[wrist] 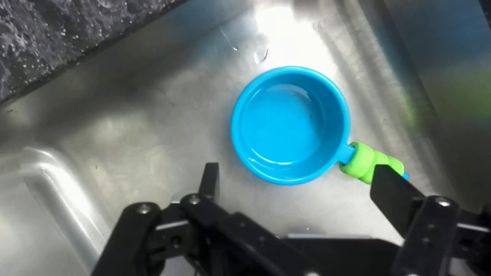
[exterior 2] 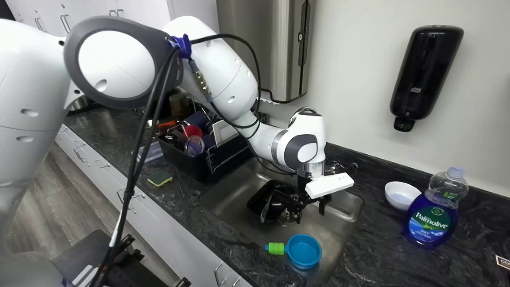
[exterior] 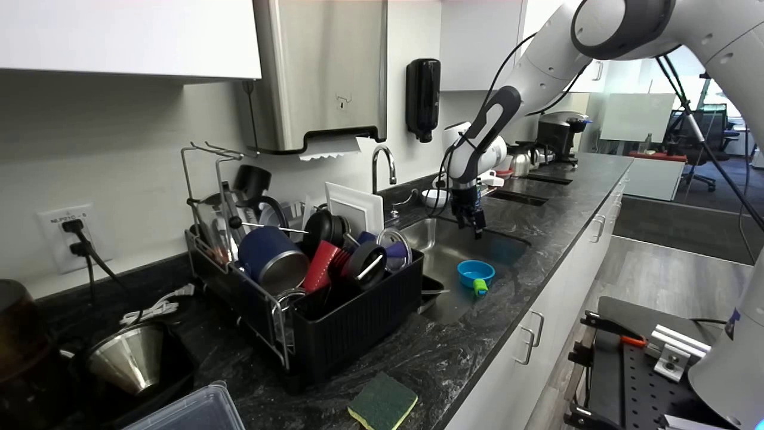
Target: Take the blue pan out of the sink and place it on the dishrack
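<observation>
The blue pan [exterior: 473, 270] with its green handle [exterior: 480, 287] sits upright on the bottom of the steel sink [exterior 2: 235, 217], near the front side. The pan also shows in an exterior view [exterior 2: 304, 253] and in the wrist view [wrist: 285, 122]. My gripper [wrist: 294, 172] is open with nothing between its fingers. It hangs over the sink, above and apart from the pan, toward the wall side of it [exterior 2: 310, 213]. In the wrist view the right fingertip overlaps part of the green handle. The black dishrack [exterior: 358, 325] stands beside the sink, full of dishes [exterior: 271, 260].
A black container [exterior 2: 259, 203] lies in the sink near the dishrack. The faucet [exterior: 383, 158] rises behind the sink. A white bowl [exterior 2: 401, 195] and a Palmolive bottle [exterior 2: 430, 221] stand on the counter past the sink. A sponge [exterior: 383, 401] lies near the counter's front edge.
</observation>
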Motion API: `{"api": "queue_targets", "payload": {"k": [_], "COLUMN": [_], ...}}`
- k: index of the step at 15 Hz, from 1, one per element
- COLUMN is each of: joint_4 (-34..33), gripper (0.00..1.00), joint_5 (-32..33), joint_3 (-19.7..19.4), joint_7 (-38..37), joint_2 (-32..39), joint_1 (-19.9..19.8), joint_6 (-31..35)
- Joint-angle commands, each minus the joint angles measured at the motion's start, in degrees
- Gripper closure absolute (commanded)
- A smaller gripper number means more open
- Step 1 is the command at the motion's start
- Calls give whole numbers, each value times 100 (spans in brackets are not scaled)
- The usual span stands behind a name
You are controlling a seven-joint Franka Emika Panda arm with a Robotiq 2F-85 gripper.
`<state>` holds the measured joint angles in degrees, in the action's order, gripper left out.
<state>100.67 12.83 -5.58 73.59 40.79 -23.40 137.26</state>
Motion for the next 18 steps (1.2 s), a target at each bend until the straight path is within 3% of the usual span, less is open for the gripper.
{"api": "queue_targets", "payload": {"k": [1, 9, 18], "joint_4": [-370, -268, -875], "gripper": [0, 0, 0], "joint_5": [-81, -42, -163], "joint_3": [34, -45, 105], "joint_7": [364, 191, 192], "joint_2": [357, 328, 1177], "joint_1": [-68, 23, -8], "joint_6": [-85, -17, 237]}}
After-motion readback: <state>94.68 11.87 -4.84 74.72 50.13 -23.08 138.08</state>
